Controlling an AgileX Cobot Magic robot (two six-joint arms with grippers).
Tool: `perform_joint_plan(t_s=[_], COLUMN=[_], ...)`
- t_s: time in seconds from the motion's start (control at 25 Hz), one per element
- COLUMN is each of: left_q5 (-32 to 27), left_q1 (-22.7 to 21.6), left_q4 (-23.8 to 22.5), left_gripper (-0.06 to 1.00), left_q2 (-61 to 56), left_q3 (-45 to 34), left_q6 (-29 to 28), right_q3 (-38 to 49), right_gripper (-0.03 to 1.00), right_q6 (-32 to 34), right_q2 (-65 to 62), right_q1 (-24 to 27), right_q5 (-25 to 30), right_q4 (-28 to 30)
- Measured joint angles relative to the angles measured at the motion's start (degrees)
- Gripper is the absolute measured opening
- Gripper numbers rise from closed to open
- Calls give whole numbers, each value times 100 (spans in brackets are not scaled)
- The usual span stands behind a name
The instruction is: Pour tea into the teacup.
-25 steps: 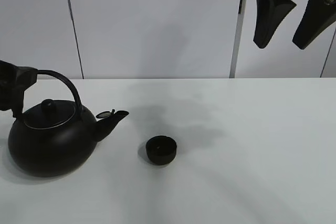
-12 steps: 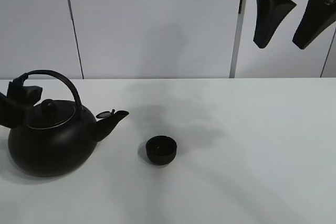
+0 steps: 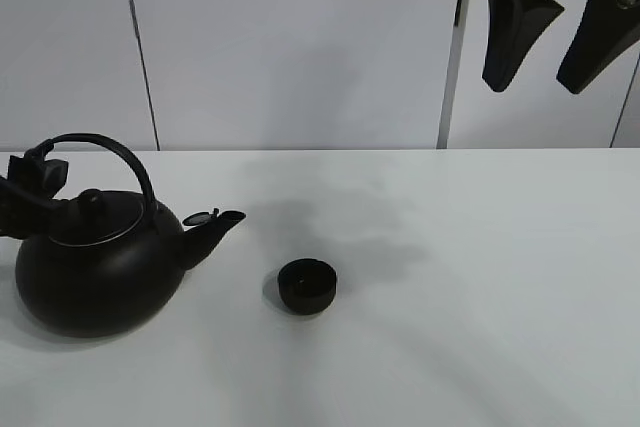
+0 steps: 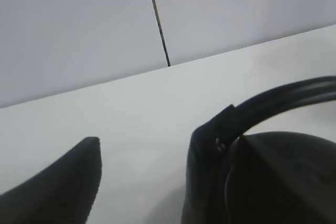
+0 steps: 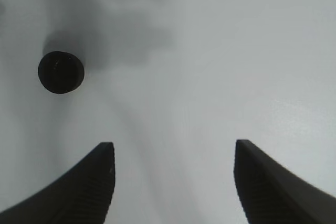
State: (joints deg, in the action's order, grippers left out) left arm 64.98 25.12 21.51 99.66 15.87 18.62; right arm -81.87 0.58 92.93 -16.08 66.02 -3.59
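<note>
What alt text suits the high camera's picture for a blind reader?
A black kettle sits left on a white table, spout toward a tiny black teacup. The left gripper is at its handle; the right gripper hangs open high above.

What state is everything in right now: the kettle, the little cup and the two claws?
Kettle: upright on the table, lid on, spout facing the teacup.
Teacup: upright, standing apart from the kettle; contents cannot be told.
Left gripper: open, at the kettle's handle, not clamped on it.
Right gripper: open, raised high over the table, holding nothing.
</note>
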Motion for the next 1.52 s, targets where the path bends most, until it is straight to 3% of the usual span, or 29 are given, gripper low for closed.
perform_joint_plan(t_s=[0.36, 0.48, 0.68, 1.04, 1.32, 1.52], left_q5=[21, 21, 15, -45, -636, -726], left_q1=[-366, -394, -394, -420, -420, -420], left_q4=[-456, -610, -1016, -1168, -1319, -1326], left_gripper=[49, 39, 11, 11, 11, 11], left_q2=[257, 262, 287, 243, -313, -889], left_q3=[6, 6, 11, 25, 13, -2], left_q6=[-290, -337, -387, -439, -397, -377], right_q3=[0, 0, 0, 0, 0, 0], right_gripper=[45, 45, 45, 45, 45, 45], right_q6=[0, 0, 0, 0, 0, 0], right_q2=[0, 0, 0, 0, 0, 0], right_q1=[0, 0, 0, 0, 0, 0], right_q5=[-4, -4, -11, -26, -42, -42], right_q4=[0, -5, -5, -5, -5, -5])
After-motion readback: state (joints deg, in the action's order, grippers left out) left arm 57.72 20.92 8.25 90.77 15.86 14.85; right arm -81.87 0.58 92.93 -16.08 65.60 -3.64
